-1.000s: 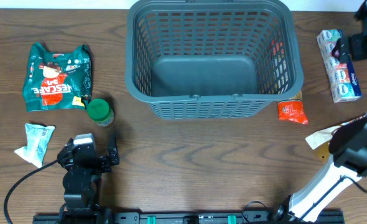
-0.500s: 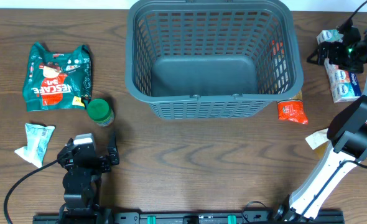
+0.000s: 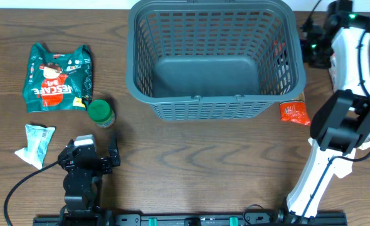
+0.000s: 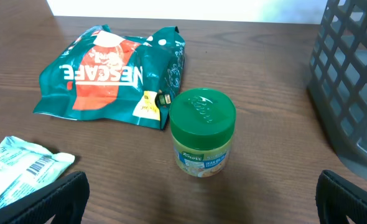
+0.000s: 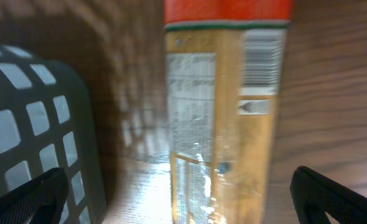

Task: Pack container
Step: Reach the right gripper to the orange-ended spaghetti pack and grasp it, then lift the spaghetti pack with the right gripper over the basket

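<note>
1. The basket [image 3: 213, 108] sits at the middle of the bench's back edge. It is dark grey hard plastic, rectangular with rounded corners, with slotted lattice walls and a smooth solid floor. Nothing lies in it.
2. Your right arm stretches to the back right corner of the bench. The right gripper [image 5: 183, 199] hangs over the strip beside the basket's right wall, fingers spread wide and gripping nothing.
3. The left gripper [image 4: 202, 202] sits low near the front left corner, facing the back edge, fingers just as wide apart and empty.
4. The green coffee bag [image 3: 56, 75] lies flat near the left edge. It is soft, glossy, crinkled foil and roughly square.
5. The orange-and-tan packet [image 5: 224, 124] is, by my judgement, what the next move turns on.
   - It lies flat just beside the basket's right wall, under the right fingers, with its long axis along that wall.
   - The right arm is by far the nearer, and its fingers straddle the packet's short width.
   - It looks like thin shiny film, so expect it to flex.
   - The wrist view is blurred, but the fingers are still above it, not touching it.
6. The jar [image 4: 202, 134] stands upright straight ahead of the left fingers, just beside the bag's corner. It is rigid and round, with a smooth green lid and a paper label.
7. The small white-and-green sachet [image 3: 34, 144] lies crumpled near the left edge, beside the left gripper.
</note>
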{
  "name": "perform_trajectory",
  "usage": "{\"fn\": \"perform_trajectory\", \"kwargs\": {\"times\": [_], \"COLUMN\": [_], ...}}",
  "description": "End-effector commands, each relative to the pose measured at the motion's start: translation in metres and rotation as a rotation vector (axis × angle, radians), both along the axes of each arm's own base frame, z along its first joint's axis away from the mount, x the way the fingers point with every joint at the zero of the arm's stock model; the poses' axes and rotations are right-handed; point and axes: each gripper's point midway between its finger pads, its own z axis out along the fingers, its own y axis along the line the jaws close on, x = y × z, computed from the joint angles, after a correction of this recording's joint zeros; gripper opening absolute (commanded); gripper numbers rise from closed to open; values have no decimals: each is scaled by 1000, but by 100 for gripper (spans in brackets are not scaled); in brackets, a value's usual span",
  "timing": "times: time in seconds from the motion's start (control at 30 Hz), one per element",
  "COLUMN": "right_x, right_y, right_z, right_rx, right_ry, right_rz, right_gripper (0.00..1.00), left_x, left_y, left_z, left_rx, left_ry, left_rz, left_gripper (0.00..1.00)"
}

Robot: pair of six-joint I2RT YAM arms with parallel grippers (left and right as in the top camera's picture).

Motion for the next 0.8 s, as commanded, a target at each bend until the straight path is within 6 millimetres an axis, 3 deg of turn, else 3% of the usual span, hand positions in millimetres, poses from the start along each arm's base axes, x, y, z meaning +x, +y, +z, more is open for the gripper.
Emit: {"fn": "perform_trajectory", "kwargs": {"times": [0.0, 0.5, 0.67, 0.7, 0.73, 0.77], "right_x": [-12, -50, -56, -56, -56, -56], "right_y": [-6, -11, -11, -12, -13, -13], "right_z": [-20, -88, -101, -101, -101, -101], "right_rx": [-6, -29, -30, -30, -31, -33], "right_ry": [60, 184, 194, 193, 191, 190], "right_rz": [-39, -41, -36, -34, -25, -14], "right_gripper": [99, 99, 99, 97, 88, 72], "left_x": [-1, -1, -1, -1, -1, -1], "left_y": [0, 0, 0, 0, 0, 0], "left_z": [-10, -10, -10, -10, -10, -10], "left_rx": [5, 5, 5, 5, 5, 5], "left_ry": [20, 20, 20, 20, 20, 20], "left_rz": [-1, -1, -1, -1, -1, -1], "left_gripper": [98, 99, 98, 99, 98, 99]}}
